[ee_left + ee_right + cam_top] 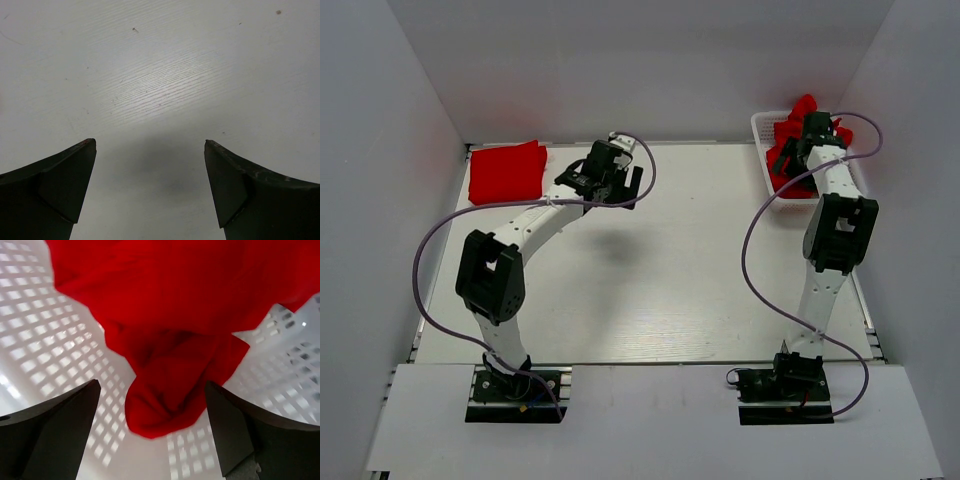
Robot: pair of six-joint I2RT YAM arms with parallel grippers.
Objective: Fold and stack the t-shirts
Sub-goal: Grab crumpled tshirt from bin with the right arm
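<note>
A folded red t-shirt (506,171) lies at the table's far left corner. My left gripper (625,187) hovers to the right of it over bare table, open and empty; in the left wrist view (150,145) only white tabletop shows between its fingers. A crumpled red t-shirt (175,340) lies in the white basket (765,135) at the far right. My right gripper (800,140) is inside the basket, open, its fingers either side of a hanging fold of the red cloth (150,385), not closed on it.
White walls enclose the table on the left, back and right. The basket's perforated floor (45,340) lies under the right gripper. Purple cables loop from both arms.
</note>
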